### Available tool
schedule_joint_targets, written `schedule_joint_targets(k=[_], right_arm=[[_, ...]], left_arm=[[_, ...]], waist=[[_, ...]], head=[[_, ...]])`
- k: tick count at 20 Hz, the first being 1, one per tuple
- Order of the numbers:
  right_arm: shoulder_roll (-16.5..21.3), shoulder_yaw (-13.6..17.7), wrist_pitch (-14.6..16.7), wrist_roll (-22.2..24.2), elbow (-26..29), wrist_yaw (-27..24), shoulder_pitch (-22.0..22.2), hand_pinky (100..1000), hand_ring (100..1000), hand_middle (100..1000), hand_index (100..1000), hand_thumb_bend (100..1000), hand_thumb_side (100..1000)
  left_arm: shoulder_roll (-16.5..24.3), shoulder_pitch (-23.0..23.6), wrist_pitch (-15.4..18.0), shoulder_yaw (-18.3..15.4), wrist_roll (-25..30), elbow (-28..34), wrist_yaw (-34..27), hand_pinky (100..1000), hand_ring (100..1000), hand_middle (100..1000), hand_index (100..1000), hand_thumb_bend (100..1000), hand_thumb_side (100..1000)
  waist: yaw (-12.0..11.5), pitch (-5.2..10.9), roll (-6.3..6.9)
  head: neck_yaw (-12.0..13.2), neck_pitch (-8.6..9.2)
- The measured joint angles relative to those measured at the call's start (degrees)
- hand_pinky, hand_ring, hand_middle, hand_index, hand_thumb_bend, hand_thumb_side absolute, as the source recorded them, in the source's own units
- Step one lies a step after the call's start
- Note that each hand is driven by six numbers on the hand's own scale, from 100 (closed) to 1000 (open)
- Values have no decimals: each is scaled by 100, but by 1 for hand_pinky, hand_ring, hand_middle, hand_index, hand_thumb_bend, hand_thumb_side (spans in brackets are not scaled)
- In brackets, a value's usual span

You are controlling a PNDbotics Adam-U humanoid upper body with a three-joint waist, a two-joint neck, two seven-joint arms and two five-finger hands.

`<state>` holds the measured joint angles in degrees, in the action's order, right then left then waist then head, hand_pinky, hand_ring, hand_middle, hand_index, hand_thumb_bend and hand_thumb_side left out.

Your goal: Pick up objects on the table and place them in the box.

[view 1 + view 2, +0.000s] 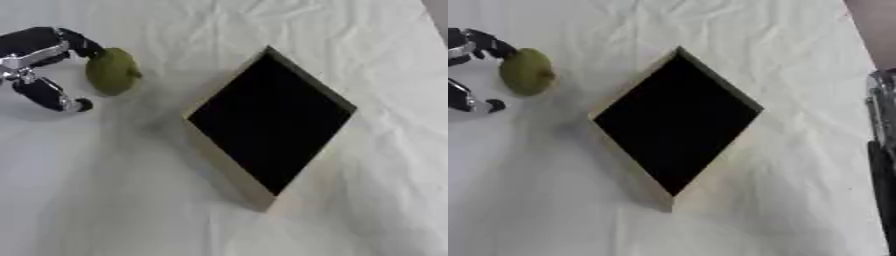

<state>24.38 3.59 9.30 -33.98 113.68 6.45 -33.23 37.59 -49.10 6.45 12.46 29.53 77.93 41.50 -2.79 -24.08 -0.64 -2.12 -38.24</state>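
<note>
- Left hand [39,60] sat at the upper-left of the view, black w/ silver joints, arm coming in from the left edge.
- Its fingers were spread, not clenched: upper fingers arched over toward the top of a green fruit, one black fingertip [91,49] touching or just about touching the fruit's upper-left side; can't tell if there was real contact.
- Lower digit [54,96] pointed down-right and ended just beside the fruit's lower-left, apart from it. Nothing was wrapped or pinched, so the hand read as released, cupping round the fruit's left side.
- Green fruit [112,71], pear-like, dull yellow-green w/ a small stem nub on its right side, lay on the surface, near the hand and well left of the box.
- Box [271,122] stood mid-view, turned so it looked like a diamond, one corner toward the top, one toward the bottom. Pale tan walls, dark black inside; couldn't make out anything in it.
- Fruit and box were apart, w/ bare cloth between them.
- Surface [105,200] was covered w/ a white, wrinkled cloth; creases ran across the top and right.
- Right eye view showed a dark upright shape [881,150] at the right edge; it was the right hand.
- Right hand showed only in part, at the right edge of the right eye view.
</note>
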Motion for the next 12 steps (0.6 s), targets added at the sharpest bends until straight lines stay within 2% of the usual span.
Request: schedule_joint_targets(k=[7, 12], right_arm=[[-43, -14, 13, 30, 0, -11, -1, 808, 663, 674, 824, 372, 625], [-49, -18, 5, 49, 0, -30, -1, 809, 664, 674, 824, 370, 625]], left_arm=[[-260, -213, 56, 5, -488, -486, 799, 626, 726, 677, 889, 536, 100], [-438, -356, 155, -31, -715, -828, 998, 591, 703, 646, 889, 523, 100]], waist=[[31, -16, -25], [39, -23, -28]], head=[[57, 11], [91, 14]])
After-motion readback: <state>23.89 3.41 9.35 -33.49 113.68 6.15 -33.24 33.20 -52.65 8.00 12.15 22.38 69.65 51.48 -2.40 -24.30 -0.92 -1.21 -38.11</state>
